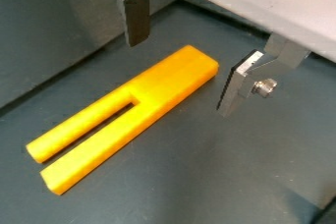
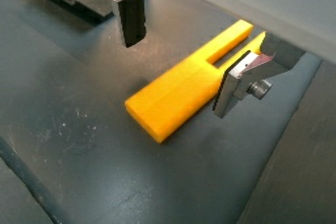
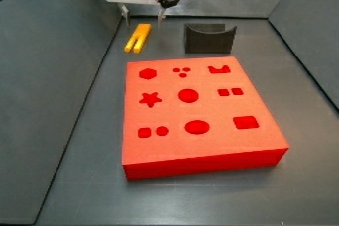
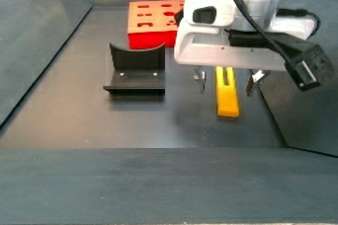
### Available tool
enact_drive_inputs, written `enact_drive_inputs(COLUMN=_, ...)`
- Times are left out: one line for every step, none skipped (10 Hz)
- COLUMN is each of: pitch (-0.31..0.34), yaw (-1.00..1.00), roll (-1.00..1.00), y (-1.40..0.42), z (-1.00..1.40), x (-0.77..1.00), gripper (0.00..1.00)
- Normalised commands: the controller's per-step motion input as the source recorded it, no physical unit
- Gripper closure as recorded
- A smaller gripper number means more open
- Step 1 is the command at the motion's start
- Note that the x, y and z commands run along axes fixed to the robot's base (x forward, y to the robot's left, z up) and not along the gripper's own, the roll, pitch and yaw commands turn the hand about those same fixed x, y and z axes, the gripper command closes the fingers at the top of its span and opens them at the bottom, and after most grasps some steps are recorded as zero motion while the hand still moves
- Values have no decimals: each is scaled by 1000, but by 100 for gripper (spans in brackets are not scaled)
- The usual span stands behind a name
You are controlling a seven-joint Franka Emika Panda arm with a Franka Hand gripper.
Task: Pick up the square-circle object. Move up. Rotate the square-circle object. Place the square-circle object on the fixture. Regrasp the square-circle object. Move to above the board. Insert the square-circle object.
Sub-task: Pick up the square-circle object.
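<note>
While the peg [image 1: 125, 110] lies flat on the dark floor, I judge the task to be at its first step: the pick-up is not yet made, and rotating, placing on the fixture [image 3: 208, 38], regrasping, moving over the board [image 3: 195, 111] and inserting all remain.

Position of the peg: in a side view it rests near the back wall, beside the fixture and just beyond the board's far corner [image 3: 138, 38]; in both wrist views its solid end and its two parallel bars, split by a slot, are plain to see.

Position of the gripper [image 1: 184, 61]: I have it hanging directly above the peg, low over the floor, as both side views show [image 4: 227, 76].

State of the fingers: they stand wide apart, the gap wider than the peg. One dark-padded finger [image 1: 136, 20] is off to one side of the solid end; the other plate [image 1: 241, 83] sits just beside the opposite flank. In a wrist view that plate [image 2: 237, 85] overlaps the peg's edge [image 2: 184, 90], but I cannot tell whether it touches. Nothing is gripped.

Fixture: its notch is vacant. Board: no piece is seated in any recess that I can see.

Next move, as I judge it: lower slightly and close across the peg's width.
</note>
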Motion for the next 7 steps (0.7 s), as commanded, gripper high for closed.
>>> enact_drive_inputs(pitch=-151, yaw=-120, roll=-301, y=126, z=-523, x=0, gripper=0)
enact_drive_inputs(pitch=-161, yaw=-114, roll=-314, y=137, z=-497, x=0, gripper=0)
enact_drive_inputs(pitch=-167, yaw=-103, roll=-317, y=137, z=-486, x=0, gripper=0)
enact_drive_inputs(pitch=-194, yaw=-80, roll=-266, y=71, z=-506, x=0, gripper=0)
enact_drive_inputs(pitch=-236, yaw=-37, roll=-133, y=0, z=-429, x=-46, gripper=0)
enact_drive_inputs(pitch=-260, yaw=0, roll=-26, y=0, z=-366, x=-54, gripper=0)
enact_drive_inputs(pitch=-356, yaw=0, roll=-40, y=-14, z=-326, x=-97, gripper=0)
